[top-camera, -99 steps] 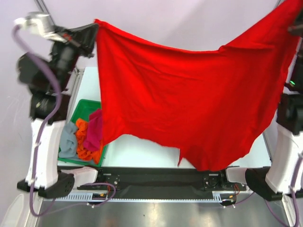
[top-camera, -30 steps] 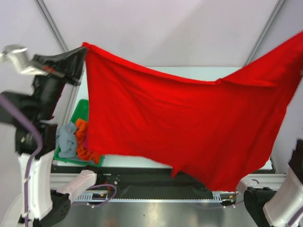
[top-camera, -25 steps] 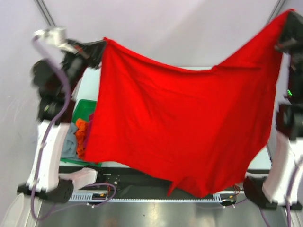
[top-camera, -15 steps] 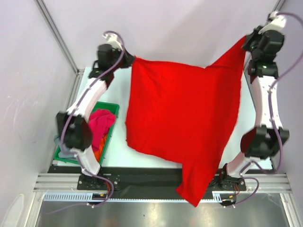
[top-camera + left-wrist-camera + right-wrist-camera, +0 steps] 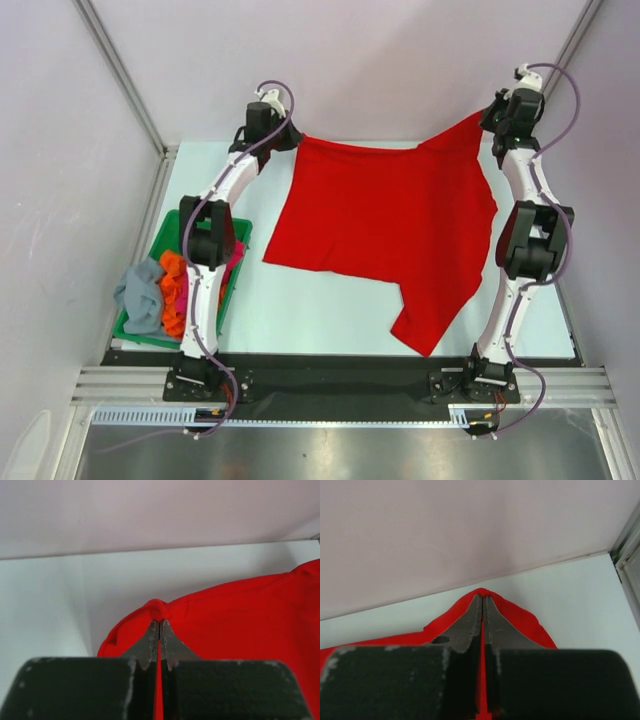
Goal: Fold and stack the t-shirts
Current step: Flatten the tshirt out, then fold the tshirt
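The left gripper [image 5: 288, 137] is clamped shut on a corner of the red shirt [image 5: 385, 210]. In its wrist view the two fingers [image 5: 151, 639] meet at the centre of the frame with a thin fold of red cloth pinched between them and a small hump of cloth at the tips. The right gripper [image 5: 489, 118] is closed the same way on the opposite corner; its wrist view shows the tips [image 5: 483, 599] together inside a peak of red cloth just below the wall [image 5: 470, 530]. In the top view the grippers sit at upper left-centre and upper right, and the shirt's far edge sags between them. The rest of the shirt lies spread on the table [image 5: 320, 310] across the middle of the frame, with one flap reaching toward lower right-centre. Both arms are stretched far forward. The left arm [image 5: 225, 190] rises from its base at lower left, bends at an elbow in mid-frame left and runs diagonally up to its wrist. The right arm [image 5: 520, 190] climbs from lower right through an elbow at mid-right to its wrist near the top corner. At left, the green tray [image 5: 165, 232] holds a grey shirt [image 5: 140, 295], an orange shirt [image 5: 172, 285] and a sliver of pink shirt [image 5: 237, 262] beside the left arm.
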`<action>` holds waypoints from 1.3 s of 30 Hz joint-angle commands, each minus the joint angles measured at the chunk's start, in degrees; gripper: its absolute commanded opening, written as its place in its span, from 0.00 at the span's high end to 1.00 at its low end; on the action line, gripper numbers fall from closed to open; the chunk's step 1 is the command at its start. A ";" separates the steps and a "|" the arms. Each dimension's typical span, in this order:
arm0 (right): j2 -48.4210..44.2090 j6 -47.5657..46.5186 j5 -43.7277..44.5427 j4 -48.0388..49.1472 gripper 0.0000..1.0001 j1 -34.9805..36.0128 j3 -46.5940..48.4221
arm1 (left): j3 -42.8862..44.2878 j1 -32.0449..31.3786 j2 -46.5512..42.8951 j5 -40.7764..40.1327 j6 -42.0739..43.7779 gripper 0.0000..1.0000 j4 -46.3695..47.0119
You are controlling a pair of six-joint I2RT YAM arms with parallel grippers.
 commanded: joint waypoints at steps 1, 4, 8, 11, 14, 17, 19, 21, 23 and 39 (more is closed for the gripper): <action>4.05 1.65 -1.09 2.35 1.00 0.11 7.46 | 6.40 2.02 2.32 0.86 0.30 1.00 2.71; 8.54 1.48 -0.92 -0.55 1.00 0.90 12.99 | 6.05 3.17 3.20 1.39 -1.71 1.00 4.47; 11.09 3.49 -0.65 -3.36 1.00 1.08 16.26 | 6.31 3.44 4.08 2.35 -3.30 1.00 6.59; 11.18 6.30 0.04 -6.78 1.00 0.91 17.58 | 8.06 3.70 5.48 3.23 -5.15 0.99 5.54; 9.87 9.03 -0.21 -10.47 1.00 0.73 17.41 | 8.07 4.14 5.84 3.06 -7.08 1.00 4.31; 7.23 10.00 -0.39 -12.68 1.00 0.64 15.22 | 7.98 4.75 6.54 4.36 -9.54 1.00 4.12; 5.56 10.18 0.92 -13.12 1.00 -0.14 12.67 | 8.59 5.02 7.59 6.30 -11.90 1.00 5.26; 4.59 11.84 0.66 -13.99 1.00 -1.11 12.39 | 10.60 4.93 8.73 8.41 -13.15 1.00 5.09; 4.41 13.16 0.05 -14.53 1.00 -2.69 12.75 | 11.32 5.02 10.22 9.03 -15.17 1.00 4.83; 3.62 19.93 -6.01 -21.64 1.00 -7.62 16.78 | 13.69 6.78 11.64 9.74 -19.48 1.00 0.26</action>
